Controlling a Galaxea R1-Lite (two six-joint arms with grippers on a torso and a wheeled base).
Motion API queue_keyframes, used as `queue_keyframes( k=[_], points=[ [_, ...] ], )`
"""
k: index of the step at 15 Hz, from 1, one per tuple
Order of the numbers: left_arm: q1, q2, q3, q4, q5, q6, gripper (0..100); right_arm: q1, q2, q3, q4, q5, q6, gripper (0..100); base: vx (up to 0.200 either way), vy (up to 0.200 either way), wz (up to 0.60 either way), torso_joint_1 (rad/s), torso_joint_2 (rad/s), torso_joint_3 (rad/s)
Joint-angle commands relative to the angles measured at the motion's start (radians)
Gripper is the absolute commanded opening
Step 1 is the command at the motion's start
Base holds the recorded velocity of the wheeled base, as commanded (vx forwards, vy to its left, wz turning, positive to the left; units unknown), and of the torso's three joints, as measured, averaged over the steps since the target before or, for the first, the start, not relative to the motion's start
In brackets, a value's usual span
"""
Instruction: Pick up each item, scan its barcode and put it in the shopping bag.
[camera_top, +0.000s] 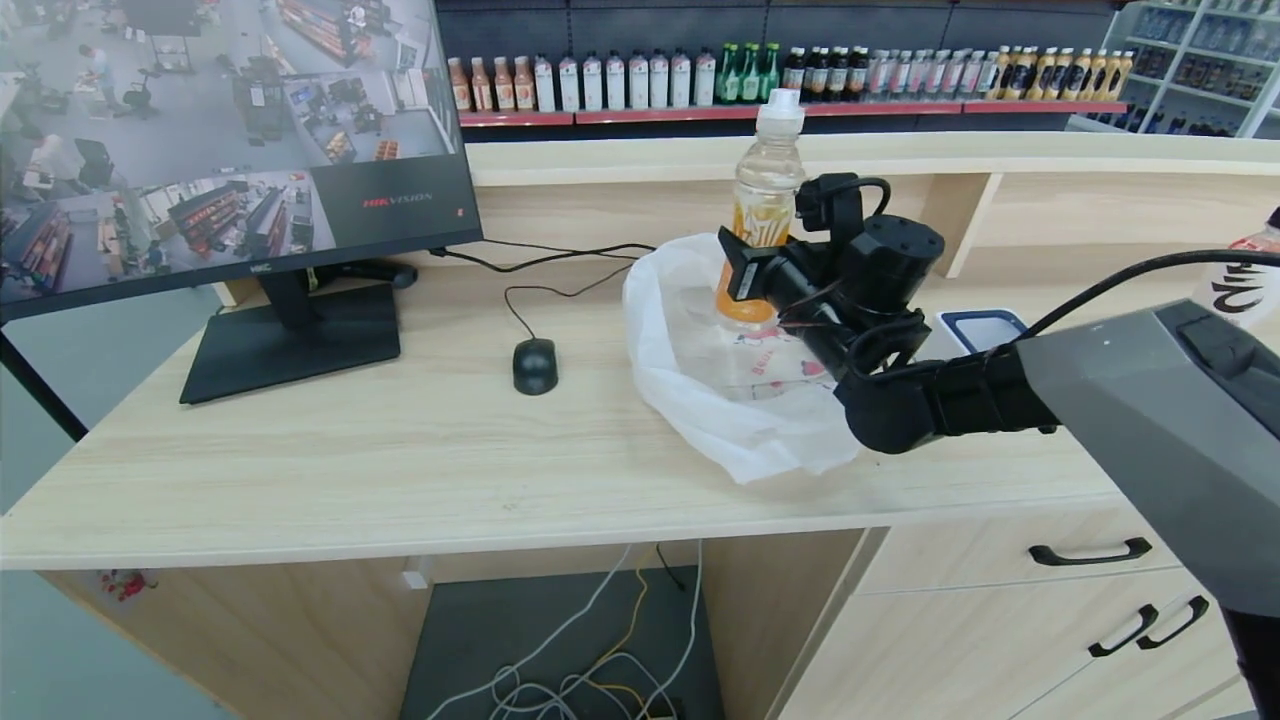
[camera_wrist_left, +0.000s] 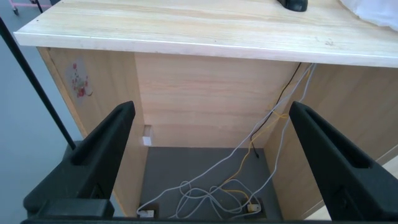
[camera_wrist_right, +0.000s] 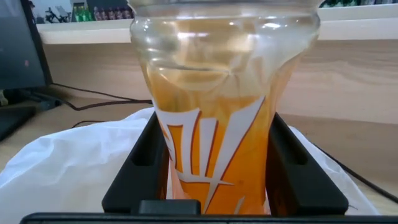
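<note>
An orange drink bottle with a white cap stands upright over the white plastic shopping bag on the counter, its lower part inside the bag's mouth. My right gripper is shut on the bottle's lower body; up close, the bottle sits squeezed between the black fingers above the bag. My left gripper hangs open in front of the counter, just above the level of its top, facing the cables under the desk, with nothing between its fingers.
A monitor stands at the counter's left, with a black mouse and its cable beside the bag. A white and blue box sits behind my right arm. Another bottle is at the far right. Drawers are below the counter.
</note>
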Motion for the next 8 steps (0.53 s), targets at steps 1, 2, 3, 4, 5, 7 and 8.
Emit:
queue_keyframes(
  k=[1, 2, 3, 4, 5, 7, 8],
  points=[
    [0.001, 0.0, 0.0, 0.0, 0.0, 0.0, 100, -0.003, 0.047, -0.044, 0.008, -0.002, 0.001, 0, 0.0, 0.0, 0.0, 0.0, 0.0, 0.0],
    [0.001, 0.0, 0.0, 0.0, 0.0, 0.0, 100, -0.004, 0.056, -0.045, 0.008, -0.001, 0.001, 0, 0.0, 0.0, 0.0, 0.0, 0.0, 0.0],
    [0.001, 0.0, 0.0, 0.0, 0.0, 0.0, 100, -0.004, 0.063, -0.047, 0.014, -0.002, -0.001, 0, 0.0, 0.0, 0.0, 0.0, 0.0, 0.0],
    [0.001, 0.0, 0.0, 0.0, 0.0, 0.0, 100, -0.004, 0.069, -0.047, 0.019, -0.007, -0.001, 0, 0.0, 0.0, 0.0, 0.0, 0.0, 0.0],
    [0.001, 0.0, 0.0, 0.0, 0.0, 0.0, 100, -0.004, 0.076, -0.047, 0.019, -0.011, -0.001, 0, 0.0, 0.0, 0.0, 0.0, 0.0, 0.0],
    [0.001, 0.0, 0.0, 0.0, 0.0, 0.0, 100, -0.004, 0.086, -0.048, 0.02, -0.01, -0.001, 0, 0.0, 0.0, 0.0, 0.0, 0.0, 0.0],
    [0.001, 0.0, 0.0, 0.0, 0.002, 0.0, 100, -0.003, 0.095, -0.058, 0.02, -0.01, -0.001, 0, 0.0, 0.0, 0.0, 0.0, 0.0, 0.0]
  ],
)
